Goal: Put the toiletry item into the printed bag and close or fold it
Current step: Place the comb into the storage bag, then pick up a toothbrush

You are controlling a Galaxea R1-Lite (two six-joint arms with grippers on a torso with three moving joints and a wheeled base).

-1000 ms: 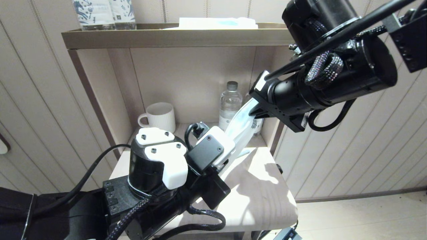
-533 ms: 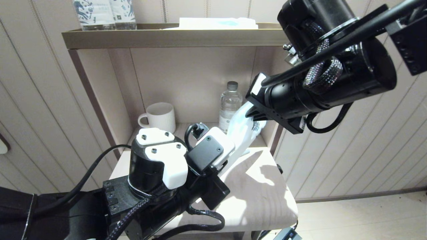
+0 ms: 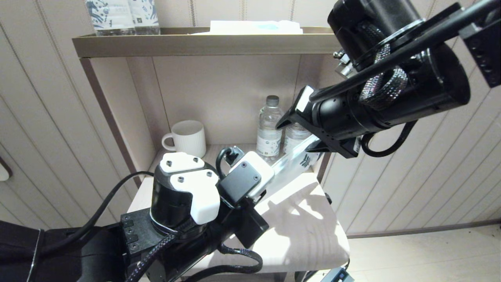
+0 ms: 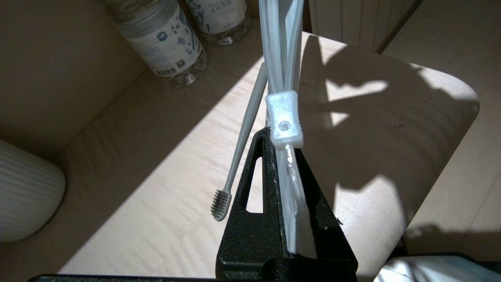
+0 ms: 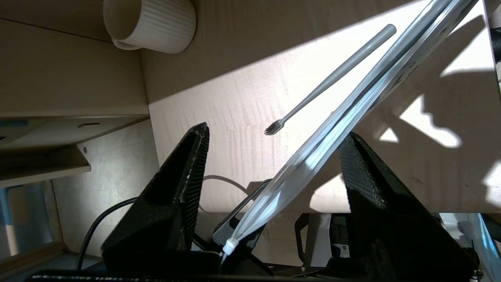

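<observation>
The right gripper [image 5: 274, 172] has just let go of the bag [image 3: 291, 166], jaws now apart, while the left gripper [image 4: 287, 184] stays clamped on its slider end. The bag slants straight over the bench [image 3: 309, 223]. The toothbrush [image 4: 240, 143] lies on the sunlit wood beside it, not yet inside. Bottles [image 3: 269, 129] and a mug [image 3: 187, 137] stand behind, under a shelf [image 3: 203, 43].

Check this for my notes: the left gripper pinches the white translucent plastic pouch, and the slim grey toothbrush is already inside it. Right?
Not quite. The left gripper does pinch the white translucent plastic pouch, but the slim grey toothbrush is not inside it: it lies bare on the pale wooden shelf beside the pouch, as the left wrist view shows.
</observation>
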